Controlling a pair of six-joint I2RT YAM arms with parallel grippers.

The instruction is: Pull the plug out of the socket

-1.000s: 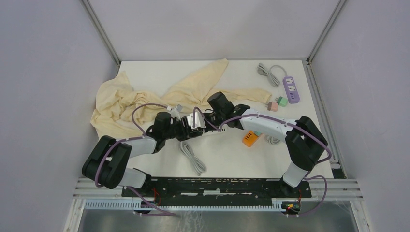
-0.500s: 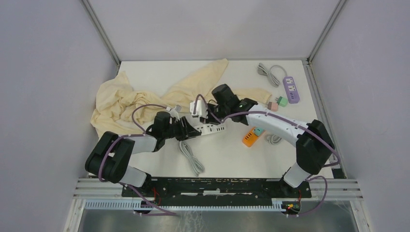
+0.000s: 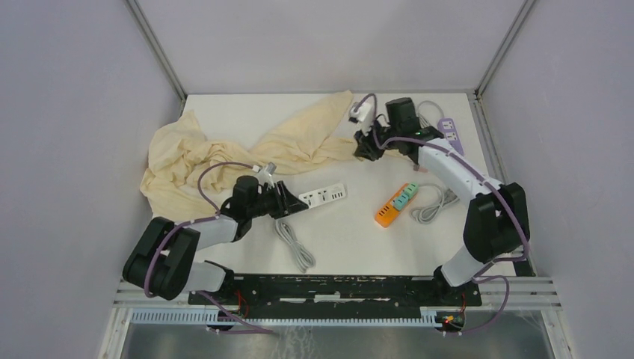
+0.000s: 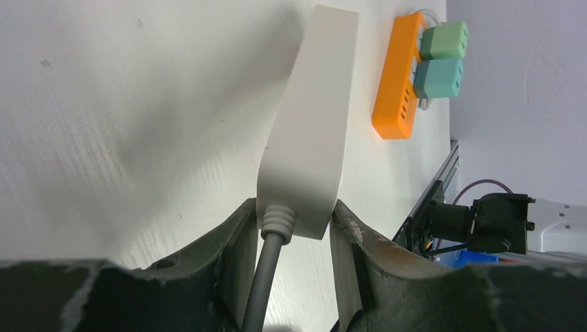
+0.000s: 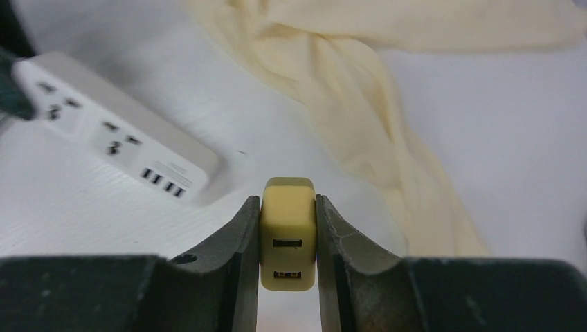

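Found yellow plug (image 5: 288, 228) pinched between right fingers (image 5: 242, 242), closed on its sides, held over the desk (image 3: 351, 239) toward the far right corner, well apart from the white socket strip (image 3: 323, 196). Found left fingers (image 4: 232, 242) clamped on that strip's cord end, mid-desk, strip lying flat. Noted cream cloth (image 3: 194, 157) along left edge, orange strip (image 3: 395, 203) nearer right edge.

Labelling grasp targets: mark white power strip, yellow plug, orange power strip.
white power strip (image 3: 323, 196): top external view, socket face
yellow plug (image 5: 288, 235): right wrist view, front face
orange power strip (image 4: 394, 90): left wrist view, bare side
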